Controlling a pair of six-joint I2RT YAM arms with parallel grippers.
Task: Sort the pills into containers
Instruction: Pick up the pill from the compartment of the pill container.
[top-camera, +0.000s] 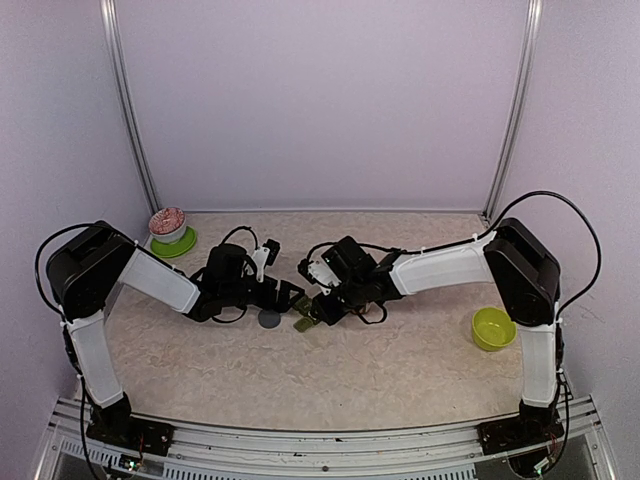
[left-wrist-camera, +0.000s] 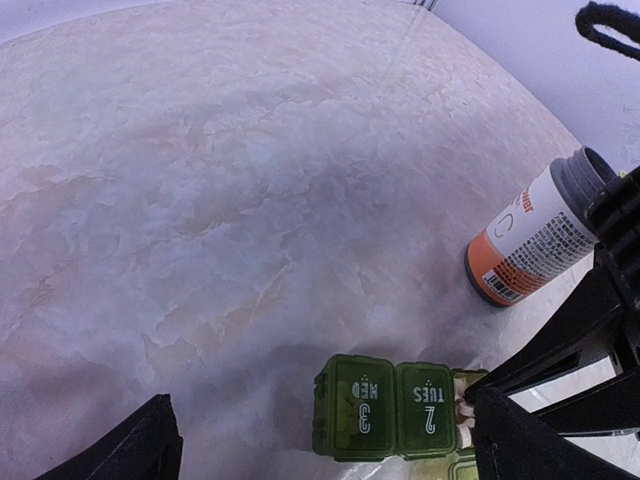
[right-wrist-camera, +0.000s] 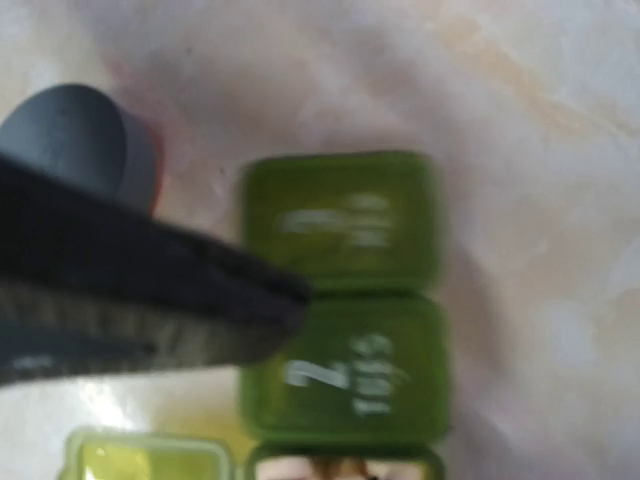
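The containers (left-wrist-camera: 390, 408) are a dark green strip on the table, with the "3 WED" and "2 TUES" lids closed. The end compartment (left-wrist-camera: 464, 408) is open and holds white pills. The strip also shows in the top view (top-camera: 303, 324) and, blurred, in the right wrist view (right-wrist-camera: 345, 375). My right gripper (right-wrist-camera: 295, 298) hangs over the strip with its fingers nearly closed and nothing visible between them; its tip reaches the open compartment. My left gripper (left-wrist-camera: 340, 445) stands wide open astride the strip, touching nothing.
An orange pill bottle (left-wrist-camera: 535, 235) with a grey cap stands just left of the strip (top-camera: 269, 318). A small bowl of pills (top-camera: 168, 225) sits on a green dish at the back left. A lime-green bowl (top-camera: 492, 328) is at the right.
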